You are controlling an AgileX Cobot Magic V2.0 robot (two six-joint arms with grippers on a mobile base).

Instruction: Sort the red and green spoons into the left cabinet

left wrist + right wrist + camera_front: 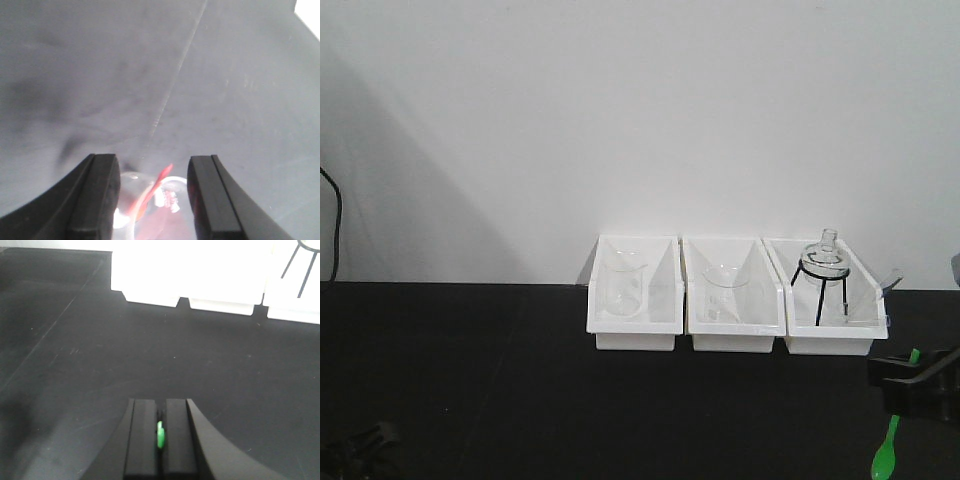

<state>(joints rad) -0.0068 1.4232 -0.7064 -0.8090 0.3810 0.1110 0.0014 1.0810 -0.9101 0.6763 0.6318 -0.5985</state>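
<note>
Grips the green spoon (886, 455) in the right gripper (902, 388) at the right edge of the front view, jaws closed on the slim handle. Lets it hang on a slant over the black counter (500, 380), bowl lowest, handle tip poking out above the black gripper body. Shows from the right wrist only a short sliver of green, pinched tight between the two flat pads. Sits near the front of the counter, well apart from the three white bins (735, 342) ranged in a row against the white wall (620, 120).

Spreads the jaws of the left gripper (152, 161) wide, gripping a clear glass vessel. Frames between its two black fingers (100, 200) this vessel (172, 197), low in the left wrist view. Finds the red spoon (159, 184) standing tilted inside that vessel, its upper end leaning up and to the right. Cannot tell which end of the red spoon points up, blurred as it is.

Houses a beaker (620, 285) in the left bin and a second beaker (723, 290) in the middle one. Houses in the right bin a black wire tripod (817, 295) with a small glass flask (825, 250) perched on top.
</note>
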